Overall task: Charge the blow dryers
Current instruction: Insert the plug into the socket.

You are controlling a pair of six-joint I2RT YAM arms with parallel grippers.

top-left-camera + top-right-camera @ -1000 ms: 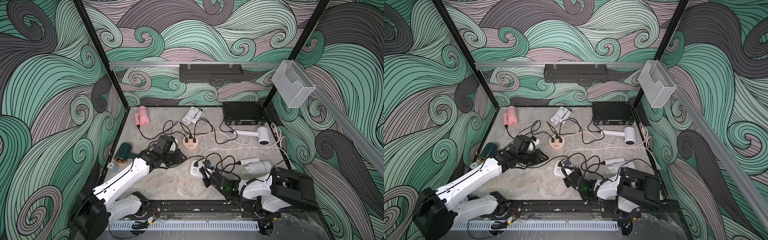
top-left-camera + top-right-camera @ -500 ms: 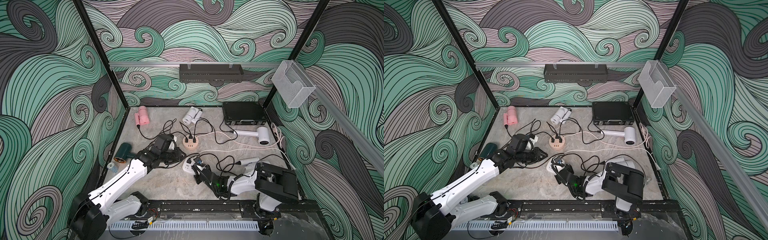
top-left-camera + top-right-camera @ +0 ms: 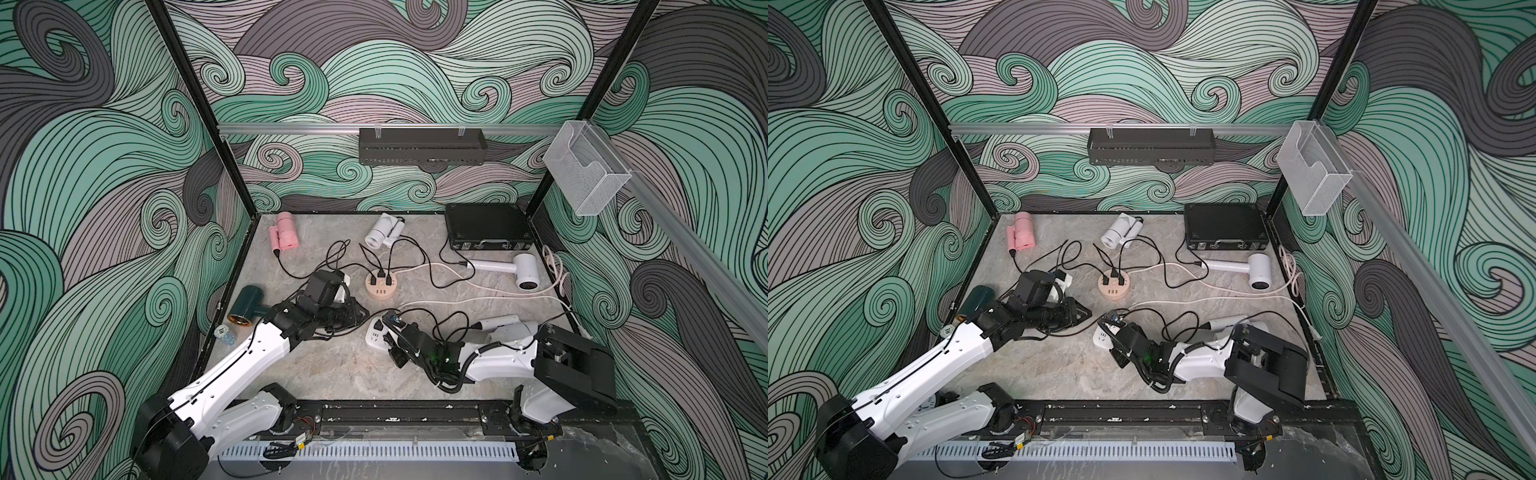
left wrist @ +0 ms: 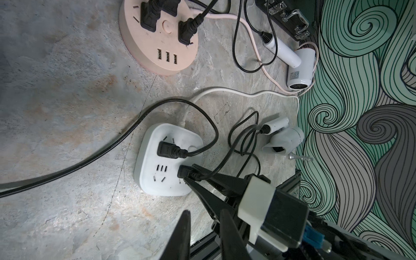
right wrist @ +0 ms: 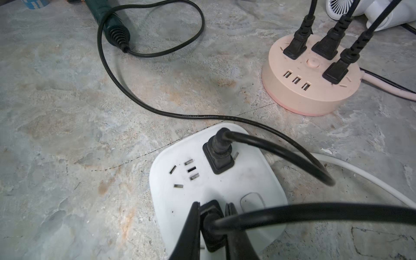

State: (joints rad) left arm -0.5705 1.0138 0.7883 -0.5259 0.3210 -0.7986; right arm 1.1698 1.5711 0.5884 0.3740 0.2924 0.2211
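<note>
My right gripper [image 5: 212, 207] is shut on a black plug [image 5: 210, 217] seated at the near edge of the square white socket hub [image 5: 225, 189]. A second plug [image 5: 219, 155] sits in the hub, its cord leading to the dark green blow dryer [image 3: 247, 309]. My left gripper [image 4: 204, 213] hovers just left of the hub, slightly open, nothing between its fingers. The pink dryer [image 3: 284, 237] and a white dryer [image 3: 384, 230] lie at the back. Another white one [image 3: 521, 270] lies at the right, and a grey-white one [image 3: 503, 326] beside my right arm.
The round peach socket hub [image 3: 380, 284] holds three black plugs behind the white hub [image 3: 374, 336]. A black case [image 3: 486, 226] stands at the back right. Black cords loop across the middle of the floor, and pale hub cables run along the right wall.
My right gripper and the white hub have shifted a little to the left, and the right arm's elbow has swung. The left arm has barely moved.
</note>
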